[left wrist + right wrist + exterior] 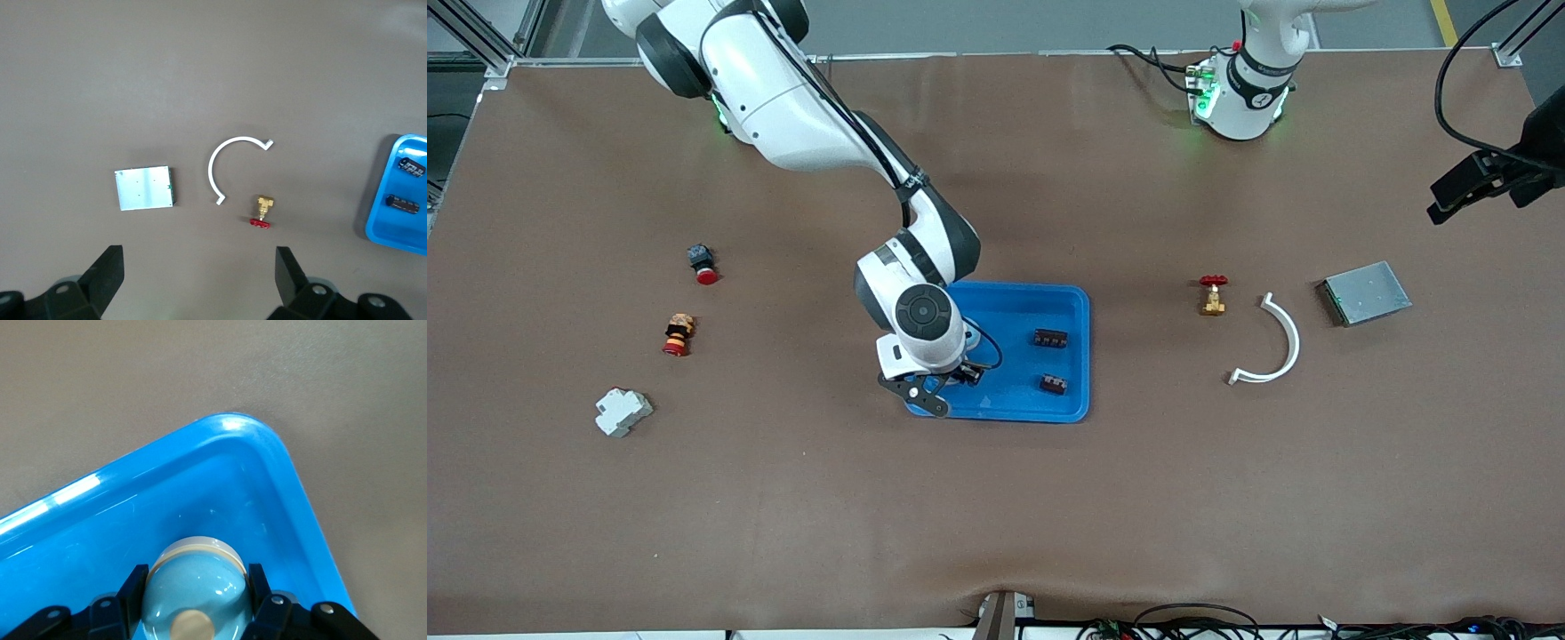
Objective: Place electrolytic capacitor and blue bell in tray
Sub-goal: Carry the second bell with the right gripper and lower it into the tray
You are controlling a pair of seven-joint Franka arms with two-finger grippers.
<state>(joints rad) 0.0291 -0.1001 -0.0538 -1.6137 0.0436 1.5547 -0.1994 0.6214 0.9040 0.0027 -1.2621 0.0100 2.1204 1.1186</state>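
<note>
The right gripper (951, 378) sits low over the tray (1072, 307), at its corner nearest the camera toward the right arm's end, fingers (133, 587) clamped on the blue bell (197, 587) just above the tray floor. Two capacitors (1050, 338) (1053, 384) lie in the tray toward the left arm's end. The left gripper (200, 273) hangs high over the surface (996, 516), fingers wide apart, holding nothing, above a grey plate (145, 188), a white arc (230, 163) and a red-handled valve (261, 212).
</note>
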